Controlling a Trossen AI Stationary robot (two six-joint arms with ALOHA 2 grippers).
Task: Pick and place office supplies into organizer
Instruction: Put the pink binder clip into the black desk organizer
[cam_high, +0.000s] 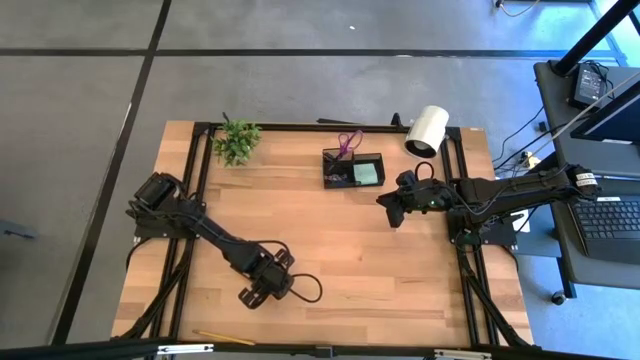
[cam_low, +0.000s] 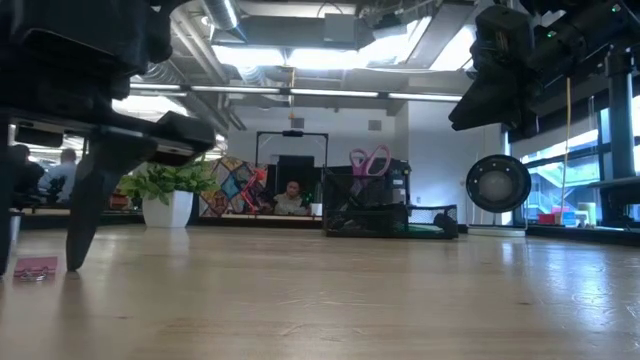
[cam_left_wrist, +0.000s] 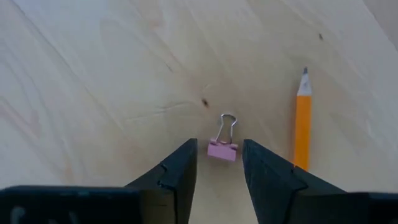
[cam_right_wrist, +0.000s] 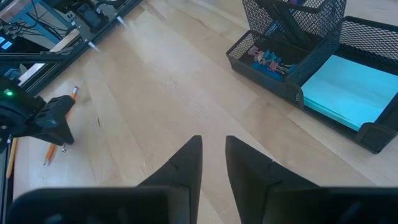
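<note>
Bright, even overhead light; ceiling lights (cam_low: 300, 55) glare in the low view, where the near tabletop (cam_low: 320, 310) blurs.

overhead, table-level, two wrist views (all share the table (cam_high: 330, 250)).

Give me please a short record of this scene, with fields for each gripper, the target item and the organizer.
left gripper: low over the table's near edge, jaws open either side of the binder clip
binder clip: pink, lying on the wood between the jaws
pencil: orange, beside the clip
right gripper: raised near the organizer, holding nothing
organizer: black mesh, holds clips and a blue-green pad
</note>
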